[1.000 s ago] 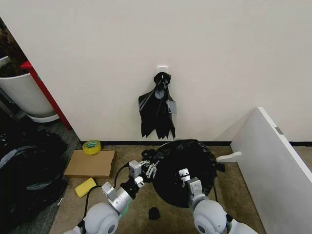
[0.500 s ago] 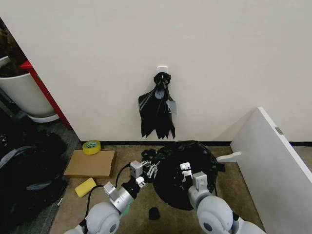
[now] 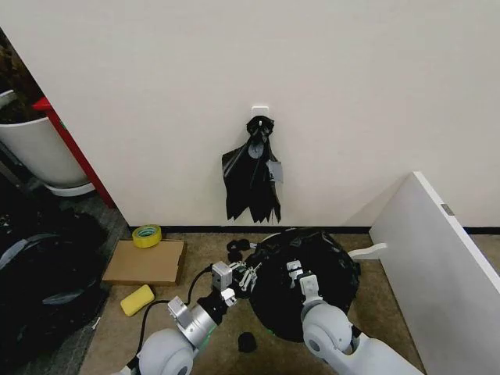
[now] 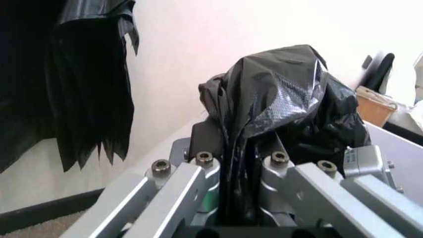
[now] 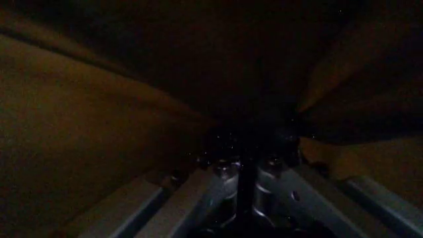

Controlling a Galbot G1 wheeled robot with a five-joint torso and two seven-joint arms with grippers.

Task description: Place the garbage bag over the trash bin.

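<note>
both grippers are low in the head view, at the garbage bag (image 3: 308,273), which sits on the floor in front of the robot as a glossy black mound. the left gripper (image 3: 244,275) is at the mound's left edge; its wrist view shows the fingers (image 4: 198,171) pinching a gathered fold of black plastic between them. the right gripper (image 3: 295,273) is down inside the open bag, and its wrist view is so dark that i cannot tell how its fingers stand.

i judge the task well along: the bag seems draped over the trash bin, whose body is hidden except perhaps a green sliver at the foot of the mound. what is left, as i read it, is pulling the plastic down evenly and letting go.

farther off, a knotted bunch of black plastic (image 3: 251,176) hangs on the wall with a grey tag (image 3: 274,172); no writing on it can be read.
</note>
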